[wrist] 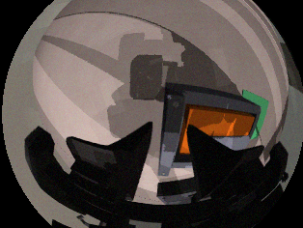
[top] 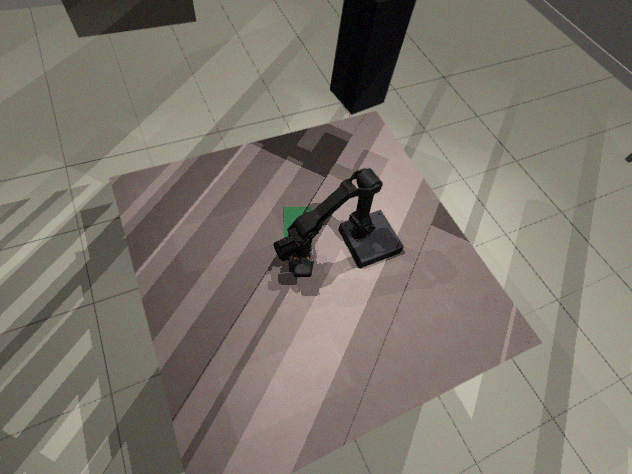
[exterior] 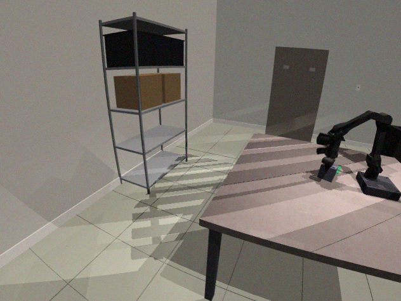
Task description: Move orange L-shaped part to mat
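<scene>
Pinkish-brown and striped with slanting light and shadow, a broad table (top: 326,357) (exterior: 291,207) (wrist: 87,82) stands on a pale tiled floor (top: 204,86) (exterior: 97,227). Beyond it, a metal shelf rack (exterior: 186,113) holds black containers (exterior: 158,50) above brown boxes (exterior: 150,90), while a dark door (exterior: 296,97) interrupts the grey wall.

The black arm (top: 331,201) (exterior: 356,121) rises from its dark base (top: 387,250) (exterior: 385,191), bends at a high elbow and reaches out, then turns steeply down at the wrist. Its gripper (top: 302,266) (exterior: 328,160) (wrist: 170,127) is positioned over the grey tray (top: 292,266) (exterior: 327,173) (wrist: 212,98), its fingers partly open with a gap between the tips and nothing in their hold. From the wrist, one fingertip overlaps a corner of the orange part, the other appears outside the tray's side wall; whether either touches cannot be told.

The orange L-shaped part (top: 295,258) (wrist: 212,121) sits in the tray's pocket, framed by dark edges. Its longer and shorter legs meet at a corner, with the near finger hiding some of the surface. Any slight tilt is impossible to judge. The green mat (top: 292,216) (exterior: 339,169) (wrist: 262,103) lies beside the tray, partly hidden.
</scene>
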